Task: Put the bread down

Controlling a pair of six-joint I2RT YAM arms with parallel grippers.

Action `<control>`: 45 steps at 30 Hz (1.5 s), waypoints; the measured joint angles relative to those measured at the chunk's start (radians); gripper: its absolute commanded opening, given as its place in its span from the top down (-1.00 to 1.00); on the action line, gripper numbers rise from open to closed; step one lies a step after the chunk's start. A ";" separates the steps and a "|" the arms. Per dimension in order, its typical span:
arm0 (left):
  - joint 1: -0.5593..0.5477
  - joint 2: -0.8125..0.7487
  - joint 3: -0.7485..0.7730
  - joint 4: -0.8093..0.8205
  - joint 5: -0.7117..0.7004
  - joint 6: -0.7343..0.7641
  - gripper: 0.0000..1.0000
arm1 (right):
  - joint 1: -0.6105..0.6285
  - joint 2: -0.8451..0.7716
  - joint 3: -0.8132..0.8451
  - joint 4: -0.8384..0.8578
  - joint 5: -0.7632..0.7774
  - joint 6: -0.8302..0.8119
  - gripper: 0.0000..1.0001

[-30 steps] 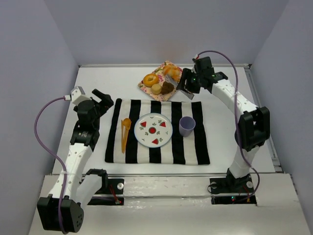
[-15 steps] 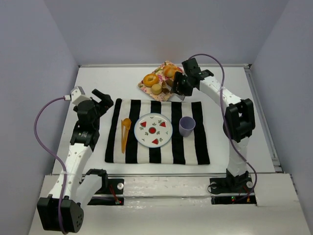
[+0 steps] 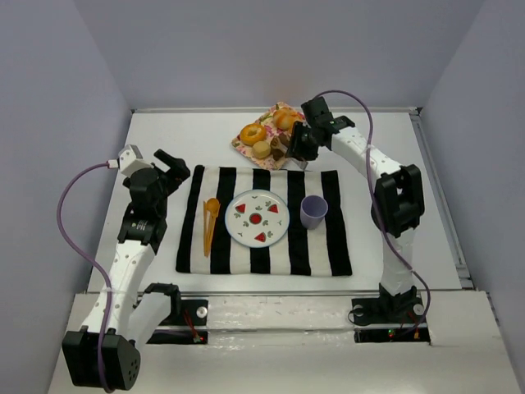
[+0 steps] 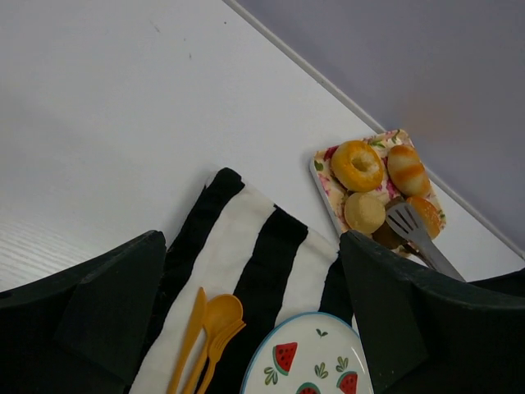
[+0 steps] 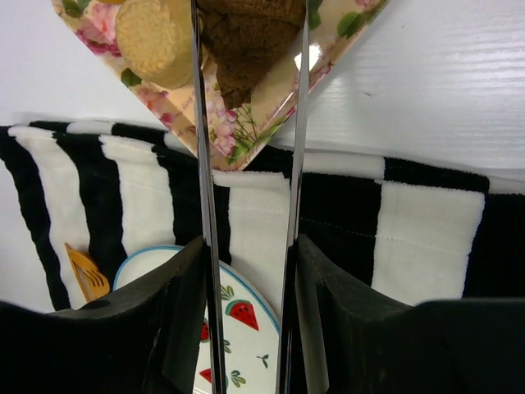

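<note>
**Right gripper** (image 5: 250, 246): you have it out at the far side of the table (image 3: 164, 131), over the near corner of the tray (image 5: 246, 123). Its fingers are closed on the tongs (image 5: 205, 205), one finger against the outside of each arm.

**Tongs:** the two arms run apart from your fingers up to the tray. The brown bread (image 5: 250, 41) sits between them. The tips leave the top of the right wrist view, so you cannot tell whether they pinch the bread or only flank it. The left wrist view shows one slotted head lying over that bread.

**Brown bread:** on the tray, at the corner nearest the mat (image 3: 312, 246), touching the bun (image 5: 156, 37) to its left.

**Tray, other contents:** a bagel (image 4: 358, 165) at the left, and two rolls (image 4: 406, 168) towards the far side.

**Mat:** striped black and white, in the middle of the table, its far edge just beside the tray's near corner. On it you have a plate (image 3: 244, 222) with a watermelon print in the centre, a cup (image 3: 313, 211) just to the plate's right, and orange cutlery (image 3: 211, 222) to the plate's left.

**Left gripper** (image 4: 254, 271): fingers spread wide with nothing between them, above the mat's far left corner, well apart from the tray.
</note>
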 measured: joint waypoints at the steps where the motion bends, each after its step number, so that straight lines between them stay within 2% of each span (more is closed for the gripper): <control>1: 0.000 0.000 0.000 0.000 0.000 0.000 -0.98 | 0.002 -0.004 0.000 -0.001 0.002 -0.004 0.44; 5: 0.000 -0.003 0.000 0.000 0.001 0.000 -0.98 | 0.013 -0.093 -0.037 0.011 0.016 -0.064 0.44; 11: 0.000 -0.007 0.000 -0.003 0.003 -0.002 -0.98 | 0.058 -0.391 -0.232 0.062 -0.019 -0.190 0.40; 15: 0.000 -0.007 0.000 -0.018 0.003 -0.010 -0.98 | 0.202 -0.582 -0.421 0.087 -0.045 -0.253 0.40; 17: 0.000 -0.007 0.000 -0.027 0.002 -0.014 -0.98 | 0.271 -0.623 -0.499 0.090 -0.051 -0.259 0.38; 19: 0.000 -0.008 0.000 -0.034 0.002 -0.017 -0.98 | 0.339 -0.642 -0.578 0.085 -0.059 -0.264 0.26; 21: 0.000 -0.010 0.000 -0.042 0.002 -0.019 -0.98 | 0.389 -0.645 -0.650 0.063 -0.068 -0.272 0.23; 23: 0.000 -0.017 0.000 -0.048 0.002 -0.023 -0.98 | 0.408 -0.644 -0.688 0.031 -0.066 -0.273 0.11; 24: 0.000 -0.023 0.000 -0.051 0.002 -0.024 -0.98 | 0.410 -0.644 -0.694 0.015 -0.063 -0.273 -0.05; 28: 0.000 -0.054 -0.008 -0.054 -0.001 -0.027 -0.98 | 0.410 -0.643 -0.695 0.006 -0.041 -0.268 -0.31; 30: 0.000 -0.066 -0.012 -0.057 -0.004 -0.027 -0.98 | 0.411 -0.642 -0.695 0.003 -0.033 -0.267 -0.37; 35: 0.000 -0.074 -0.013 -0.060 -0.014 -0.027 -0.98 | 0.412 -0.642 -0.687 0.002 -0.001 -0.267 -0.39; 37: 0.000 -0.072 -0.016 -0.061 -0.022 -0.027 -0.98 | 0.412 -0.641 -0.671 0.000 0.019 -0.268 -0.32; 39: 0.000 -0.066 -0.016 -0.060 -0.026 -0.027 -0.98 | 0.412 -0.632 -0.642 0.000 0.042 -0.269 -0.25; 45: 0.000 -0.051 -0.016 -0.061 -0.040 -0.026 -0.98 | 0.389 -0.567 -0.511 0.008 0.128 -0.269 -0.24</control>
